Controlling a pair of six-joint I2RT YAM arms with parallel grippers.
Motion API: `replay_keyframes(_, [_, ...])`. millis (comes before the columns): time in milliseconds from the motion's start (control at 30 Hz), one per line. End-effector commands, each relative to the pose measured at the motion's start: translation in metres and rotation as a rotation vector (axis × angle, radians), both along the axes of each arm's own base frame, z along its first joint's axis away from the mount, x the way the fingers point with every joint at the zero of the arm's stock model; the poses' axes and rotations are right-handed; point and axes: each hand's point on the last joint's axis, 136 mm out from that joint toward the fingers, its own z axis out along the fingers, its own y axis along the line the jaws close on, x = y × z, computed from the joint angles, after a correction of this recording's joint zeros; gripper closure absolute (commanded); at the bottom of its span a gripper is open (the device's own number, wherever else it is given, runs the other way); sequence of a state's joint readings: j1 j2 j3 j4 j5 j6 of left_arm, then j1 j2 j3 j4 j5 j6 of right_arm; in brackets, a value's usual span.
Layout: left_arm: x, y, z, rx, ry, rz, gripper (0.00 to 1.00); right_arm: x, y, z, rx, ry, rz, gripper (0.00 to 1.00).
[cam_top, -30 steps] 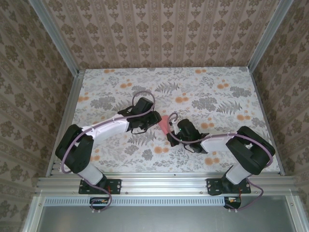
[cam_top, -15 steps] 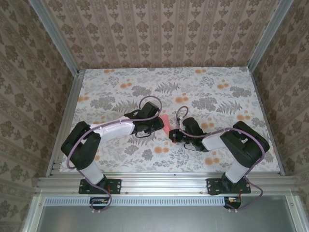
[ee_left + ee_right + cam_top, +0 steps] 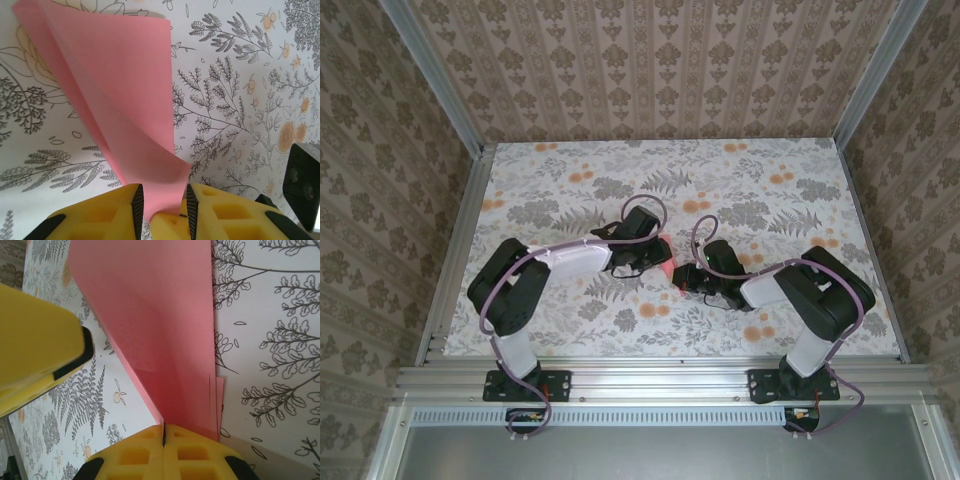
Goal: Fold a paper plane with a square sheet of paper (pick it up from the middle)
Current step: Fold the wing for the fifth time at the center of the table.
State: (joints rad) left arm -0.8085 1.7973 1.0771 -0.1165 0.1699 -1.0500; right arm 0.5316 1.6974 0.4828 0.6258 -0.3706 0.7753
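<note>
Paper plane (image 3: 120, 115): thin matte pink, creased, curling between claws.

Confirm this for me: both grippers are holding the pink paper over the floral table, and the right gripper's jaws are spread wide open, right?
Not quite. In the right wrist view the right gripper has its jaws pressed shut on the pink paper. The left gripper is partly open, not pinching the paper, above the floral table.

Pink paper plane (image 3: 120, 115) partly folded, creased, lying near table centre.
</note>
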Motion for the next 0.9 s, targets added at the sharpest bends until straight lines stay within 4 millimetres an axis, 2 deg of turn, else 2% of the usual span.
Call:
replay_keyframes(0, [0.011,-0.007,0.004,-0.027,-0.014,-0.01,0.68,-0.006,-0.003,-0.013,-0.02,0.074,-0.001,1.0])
replay_keyframes(133, [0.019,-0.01,0.001,-0.031,-0.016,-0.002,0.68,-0.007,-0.003,-0.013,-0.028,0.079,0.007,1.0])
replay_keyframes(333, [0.025,-0.007,-0.01,-0.017,0.017,0.026,0.69,-0.005,-0.003,-0.004,-0.037,0.051,0.021,0.93])
replay_keyframes(467, [0.027,-0.003,-0.019,-0.005,0.037,0.047,0.7,-0.005,-0.003,0.002,-0.057,0.033,0.04,0.85])
replay_keyframes(667, [0.03,-0.005,-0.021,-0.003,0.038,0.033,0.7,-0.007,-0.007,0.004,-0.09,0.022,0.052,0.75])
replay_keyframes(867, [0.031,-0.008,-0.023,-0.008,0.042,0.019,0.7,-0.007,-0.014,0.003,-0.138,0.016,0.048,0.74])
